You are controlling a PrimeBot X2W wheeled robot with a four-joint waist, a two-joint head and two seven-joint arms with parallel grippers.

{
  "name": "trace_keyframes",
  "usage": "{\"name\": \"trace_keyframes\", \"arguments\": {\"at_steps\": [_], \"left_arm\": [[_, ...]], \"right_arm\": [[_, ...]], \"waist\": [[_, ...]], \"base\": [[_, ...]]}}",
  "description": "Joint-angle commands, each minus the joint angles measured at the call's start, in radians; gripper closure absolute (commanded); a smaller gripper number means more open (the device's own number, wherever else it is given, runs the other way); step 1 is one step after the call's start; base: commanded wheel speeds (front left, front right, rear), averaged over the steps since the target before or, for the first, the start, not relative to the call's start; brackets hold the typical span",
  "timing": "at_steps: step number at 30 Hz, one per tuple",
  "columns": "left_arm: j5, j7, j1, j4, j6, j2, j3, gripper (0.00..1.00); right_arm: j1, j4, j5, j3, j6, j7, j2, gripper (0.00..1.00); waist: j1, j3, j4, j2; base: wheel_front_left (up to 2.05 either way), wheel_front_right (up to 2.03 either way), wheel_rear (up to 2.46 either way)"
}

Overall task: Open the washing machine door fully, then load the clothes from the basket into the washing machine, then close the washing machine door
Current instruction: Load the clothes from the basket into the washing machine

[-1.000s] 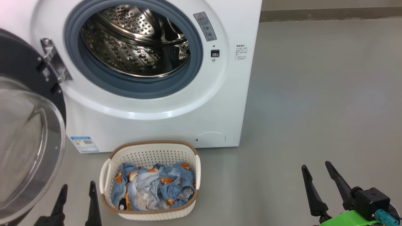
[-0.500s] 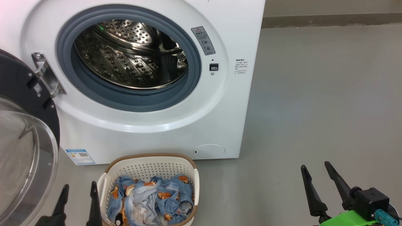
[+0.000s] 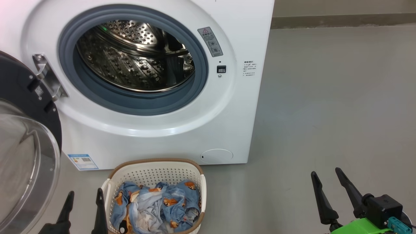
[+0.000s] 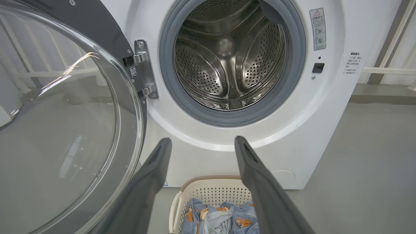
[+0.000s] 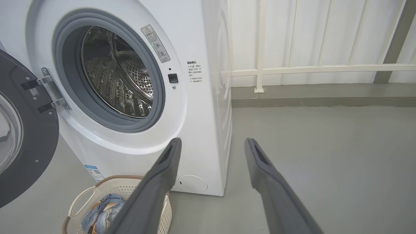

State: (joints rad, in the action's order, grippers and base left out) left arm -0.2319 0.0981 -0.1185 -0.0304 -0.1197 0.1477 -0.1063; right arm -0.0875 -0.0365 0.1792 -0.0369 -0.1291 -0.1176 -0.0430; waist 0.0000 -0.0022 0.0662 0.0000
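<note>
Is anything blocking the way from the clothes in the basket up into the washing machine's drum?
Nothing visible does. The washing machine door is swung aside to the left, the drum mouth is open, and the clothes lie uncovered in the basket just below it.

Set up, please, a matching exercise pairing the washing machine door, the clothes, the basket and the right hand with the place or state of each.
Column one:
1. washing machine door
2. clothes
3. basket
4. right hand

Column two:
A. standing on the floor in front of the washing machine
B. swung open at the left
C. open and empty, above the floor
D. heaped in the basket

Pairs: 1-B, 2-D, 3-A, 4-C.
</note>
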Motion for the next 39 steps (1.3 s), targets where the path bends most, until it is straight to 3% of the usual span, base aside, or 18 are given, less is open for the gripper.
{"name": "trace_keyframes", "arguments": {"at_steps": [1, 7, 13, 21, 27, 39], "left_arm": [[-0.008, 0.002, 0.040, -0.020, 0.002, 0.014, 0.030, 0.00], [-0.028, -0.002, 0.061, 0.024, 0.021, 0.004, 0.009, 0.00], [-0.030, -0.026, 0.128, 0.168, 0.068, -0.013, -0.057, 0.00], [-0.043, -0.043, 0.271, 0.405, 0.141, -0.052, -0.141, 0.00], [-0.087, -0.021, 0.432, 0.666, 0.193, -0.079, -0.169, 0.00], [-0.218, 0.016, 0.719, 1.068, 0.245, -0.097, -0.239, 0.00]], "right_arm": [[0.015, -0.024, 0.003, 0.030, -0.002, -0.010, -0.007, 0.00], [0.028, -0.032, 0.001, 0.041, -0.002, -0.008, -0.007, 0.00], [0.058, -0.045, -0.007, 0.049, -0.002, -0.008, -0.007, 0.00], [0.108, -0.062, -0.018, 0.068, -0.002, -0.006, -0.007, 0.00], [0.160, -0.078, -0.028, 0.090, -0.002, -0.003, -0.007, 0.00], [0.276, -0.091, -0.030, 0.146, -0.002, -0.022, -0.007, 0.00]], "waist": [[0.0000, 0.005, 0.001, 0.0000], [0.0000, 0.039, 0.002, 0.0000], [0.0000, 0.098, -0.001, 0.0000], [0.0000, 0.190, -0.017, 0.0000], [0.0000, 0.279, -0.041, 0.0000], [0.0000, 0.472, -0.125, 0.0000]], "base": [[0.00, 0.00, 0.00], [0.00, 0.00, 0.00], [0.00, 0.00, 0.00], [0.00, 0.00, 0.00], [0.00, 0.00, 0.00], [0.00, 0.00, 0.00]]}}
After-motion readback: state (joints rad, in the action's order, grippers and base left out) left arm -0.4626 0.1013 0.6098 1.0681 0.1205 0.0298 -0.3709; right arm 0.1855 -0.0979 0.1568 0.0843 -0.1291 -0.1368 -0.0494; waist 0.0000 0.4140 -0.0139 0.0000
